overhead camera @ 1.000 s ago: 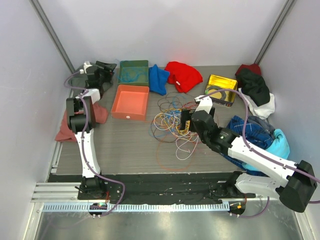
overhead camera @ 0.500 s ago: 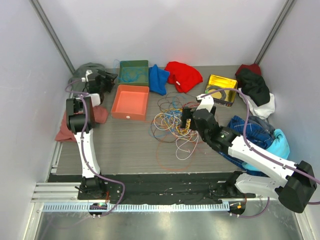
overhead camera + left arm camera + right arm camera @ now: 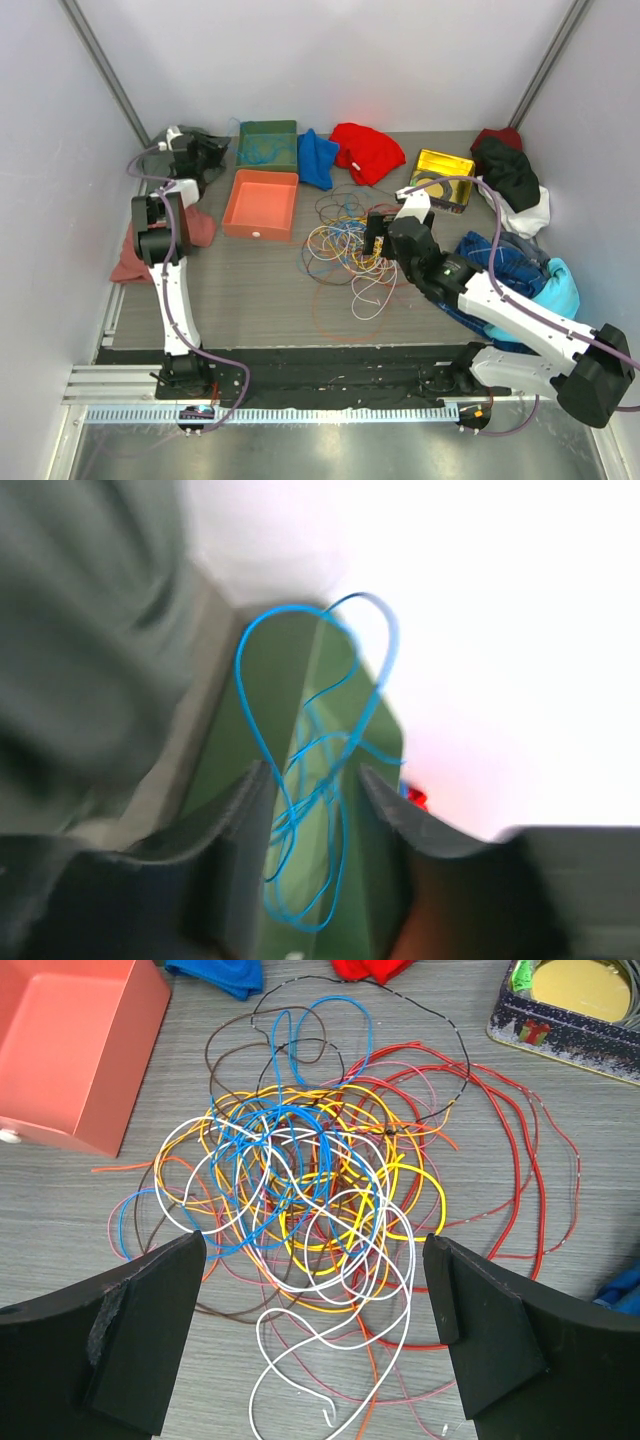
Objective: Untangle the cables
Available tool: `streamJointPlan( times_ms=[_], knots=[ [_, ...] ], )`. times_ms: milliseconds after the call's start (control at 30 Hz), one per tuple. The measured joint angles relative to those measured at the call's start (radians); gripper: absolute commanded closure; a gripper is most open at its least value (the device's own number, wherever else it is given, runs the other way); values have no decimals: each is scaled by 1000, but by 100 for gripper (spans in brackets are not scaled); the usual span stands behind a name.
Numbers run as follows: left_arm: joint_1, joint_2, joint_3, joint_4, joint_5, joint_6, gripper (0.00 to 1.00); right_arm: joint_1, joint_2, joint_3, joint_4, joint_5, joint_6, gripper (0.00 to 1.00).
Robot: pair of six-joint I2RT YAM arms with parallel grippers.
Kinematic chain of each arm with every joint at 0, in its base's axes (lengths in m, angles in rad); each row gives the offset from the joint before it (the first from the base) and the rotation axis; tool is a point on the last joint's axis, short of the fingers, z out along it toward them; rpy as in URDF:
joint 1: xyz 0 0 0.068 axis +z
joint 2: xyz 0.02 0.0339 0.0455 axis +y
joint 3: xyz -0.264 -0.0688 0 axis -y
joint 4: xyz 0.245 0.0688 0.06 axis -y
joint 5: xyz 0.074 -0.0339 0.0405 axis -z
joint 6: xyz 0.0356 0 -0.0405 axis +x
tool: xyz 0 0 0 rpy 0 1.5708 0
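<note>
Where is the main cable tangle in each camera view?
Top external: the cable tangle lies mid-table, right of the orange box.
Right wrist: the cable tangle fills the centre, with the orange box at upper left.
Left wrist: not in it; only a blue cable over a green box.
Shared landmark: the orange box, in the top and right wrist views.
</note>
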Motion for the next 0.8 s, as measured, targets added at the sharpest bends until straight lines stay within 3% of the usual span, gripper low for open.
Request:
streamJointPlan(
  times_ms=[233,600,800],
  knots=[
    [-2,46,95,0,3,3,61,-20,6,0,0,-5,0,0],
    [-27,53,100,-40,5,82,96,-29,24,0,0,-18,0,0],
    [-87,52,176,-129,5,192,100,-31,24,0,0,-23,4,0]
  ],
)
